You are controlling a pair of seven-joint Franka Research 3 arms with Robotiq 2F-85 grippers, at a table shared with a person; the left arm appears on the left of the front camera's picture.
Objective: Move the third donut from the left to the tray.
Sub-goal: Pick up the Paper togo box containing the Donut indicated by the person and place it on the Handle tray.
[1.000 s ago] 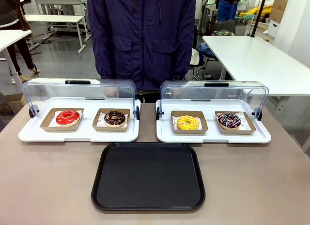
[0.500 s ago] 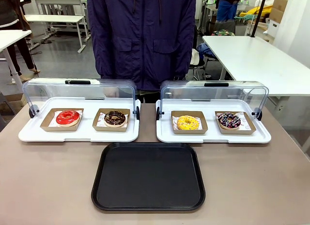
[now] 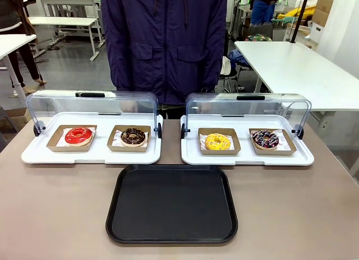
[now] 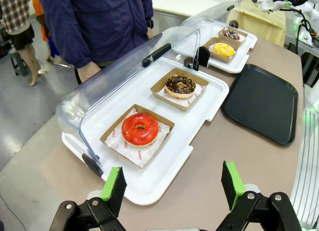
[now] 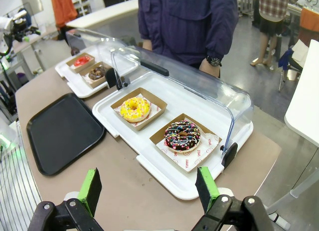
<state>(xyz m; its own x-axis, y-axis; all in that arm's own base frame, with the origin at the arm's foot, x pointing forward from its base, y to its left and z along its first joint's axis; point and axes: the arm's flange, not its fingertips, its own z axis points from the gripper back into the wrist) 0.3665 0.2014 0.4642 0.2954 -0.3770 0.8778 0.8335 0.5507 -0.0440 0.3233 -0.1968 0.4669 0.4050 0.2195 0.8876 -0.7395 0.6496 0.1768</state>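
Both claws released & empty; yellow donut [image 3: 217, 141] sits in its box, black tray [image 3: 171, 204] bare.

Front view: yellow donut w/ sprinkles lies on white paper in a shallow brown box [image 3: 219, 150], in the left half of the right-hand white tray [image 3: 247, 158], whose clear lid [image 3: 247, 108] is tipped up at the back. A dark sprinkled donut [image 3: 265, 138] is boxed just beside it on the robot's right. The other white tray [image 3: 90, 154], lid also up, carries a red donut [image 3: 78, 135] & a choc donut [image 3: 133, 137]. Black tray lies flat on the desk [image 3: 56, 215], near the white trays, on the robot's side. A person [image 3: 162, 47] in a dark jacket stands at the far edge. Left claw [image 4: 173, 180] hangs over the desk near the red donut's end, green pads wide apart, nothing betw. them; right claw [image 5: 148, 183] likewise spread, above the desk edge near the dark sprinkled donut.
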